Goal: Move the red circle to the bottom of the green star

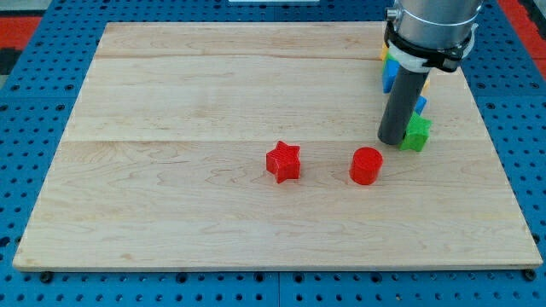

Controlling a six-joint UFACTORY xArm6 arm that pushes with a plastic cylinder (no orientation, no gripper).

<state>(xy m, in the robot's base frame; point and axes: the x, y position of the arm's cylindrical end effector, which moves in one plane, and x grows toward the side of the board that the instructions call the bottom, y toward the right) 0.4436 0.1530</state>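
The red circle (365, 165) is a short red cylinder on the wooden board, right of centre. The green star (416, 134) lies up and to the right of it, partly hidden by the rod. My tip (392, 141) rests on the board, touching or nearly touching the green star's left side, and stands above and slightly right of the red circle, a short gap away.
A red star (283, 162) lies left of the red circle. Blue blocks (392, 75) and a yellow piece (384, 55) sit behind the rod near the view's top right, mostly hidden. The board's right edge (503, 170) is near.
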